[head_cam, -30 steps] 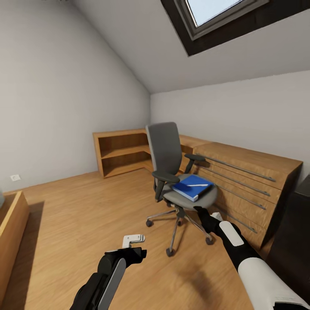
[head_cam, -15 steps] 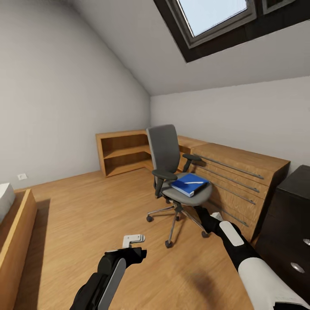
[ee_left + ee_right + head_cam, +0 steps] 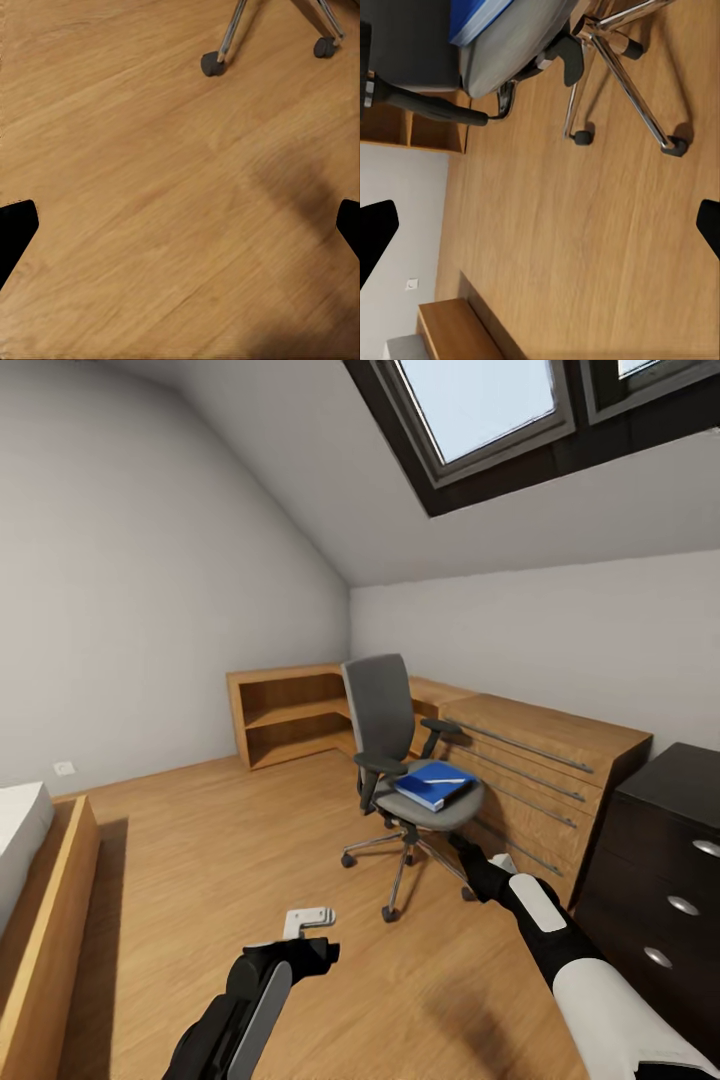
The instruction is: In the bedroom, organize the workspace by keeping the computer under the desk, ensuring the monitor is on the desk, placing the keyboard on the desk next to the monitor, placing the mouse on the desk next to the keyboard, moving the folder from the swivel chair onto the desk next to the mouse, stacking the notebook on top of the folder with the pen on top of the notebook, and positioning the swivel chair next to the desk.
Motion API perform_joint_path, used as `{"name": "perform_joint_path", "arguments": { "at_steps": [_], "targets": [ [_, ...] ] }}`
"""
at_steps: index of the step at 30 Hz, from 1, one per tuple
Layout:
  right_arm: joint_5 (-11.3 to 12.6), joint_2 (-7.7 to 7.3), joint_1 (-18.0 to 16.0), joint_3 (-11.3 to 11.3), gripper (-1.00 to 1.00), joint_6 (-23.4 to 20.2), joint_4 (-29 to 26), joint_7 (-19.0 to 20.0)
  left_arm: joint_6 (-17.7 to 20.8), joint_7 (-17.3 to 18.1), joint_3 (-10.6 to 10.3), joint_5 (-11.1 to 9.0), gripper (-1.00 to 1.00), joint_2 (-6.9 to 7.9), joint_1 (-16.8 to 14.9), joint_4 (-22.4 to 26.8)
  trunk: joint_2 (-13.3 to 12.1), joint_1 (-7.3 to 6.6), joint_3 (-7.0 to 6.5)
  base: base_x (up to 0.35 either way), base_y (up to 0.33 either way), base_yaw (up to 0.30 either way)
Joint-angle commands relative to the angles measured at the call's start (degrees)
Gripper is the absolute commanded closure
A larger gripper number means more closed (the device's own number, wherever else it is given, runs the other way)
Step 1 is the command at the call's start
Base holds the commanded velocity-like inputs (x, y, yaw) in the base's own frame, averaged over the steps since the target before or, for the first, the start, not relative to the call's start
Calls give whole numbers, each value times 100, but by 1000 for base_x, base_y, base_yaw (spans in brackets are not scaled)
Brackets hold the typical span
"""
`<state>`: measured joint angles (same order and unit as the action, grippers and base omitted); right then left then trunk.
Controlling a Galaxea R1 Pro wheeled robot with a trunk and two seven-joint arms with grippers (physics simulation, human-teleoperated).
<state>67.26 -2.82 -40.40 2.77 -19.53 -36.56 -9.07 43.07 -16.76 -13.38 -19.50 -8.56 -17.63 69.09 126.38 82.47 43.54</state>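
A bright blue folder (image 3: 434, 784) with white paper edges is lying flat on the seat of a grey swivel chair (image 3: 392, 732), its long axis running from the seat's front edge toward the far right armrest. A slim white pen (image 3: 437, 781) is resting across the folder's top, pointing diagonally across it. The chair, upright on a chrome five-star base with casters, is standing on the wood plank floor (image 3: 220, 840) of a grey-walled attic bedroom, just in front of a light wooden drawer chest (image 3: 540, 770). A black drawer unit (image 3: 660, 860) with round silver knobs is sitting at the right edge. The left gripper (image 3: 308, 922) is hanging empty over bare floor, fingers spread wide. The right gripper (image 3: 462, 850) is reaching toward the chair base, holding nothing, its fingertips likewise well apart in the wrist view.
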Motion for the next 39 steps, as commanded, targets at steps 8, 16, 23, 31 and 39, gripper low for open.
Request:
{"name": "perform_joint_path", "arguments": {
  "at_steps": [8,16,23,31,39],
  "targets": [
    [-159,1,47,10,-100,-11,75,-57,-14,-45,68,-57,-100,9,-4,-468,-319,-178,-138,-22,0,0],
    [-1471,29,291,-10,-100,14,374,-60,-445,-33,106,-51,-100,13,-4,-926,-640,-354,-281,-4,0,0],
    [-3026,43,466,-20,-100,154,666,-71,-859,-38,122,-46,-100,150,-4,-1488,-921,-507,-407,0,0,0],
    [-4041,62,646,-31,-100,1570,1978,-67,-2006,-48,114,-45,-100,227,-4,-2623,-1242,-683,-551,0,0,0],
    [-5007,271,720,-22,-100,4027,3572,-74,-2693,-42,93,-57,-100,239,-4,-3584,-1562,-859,-694,0,0,0]
  ]
}}
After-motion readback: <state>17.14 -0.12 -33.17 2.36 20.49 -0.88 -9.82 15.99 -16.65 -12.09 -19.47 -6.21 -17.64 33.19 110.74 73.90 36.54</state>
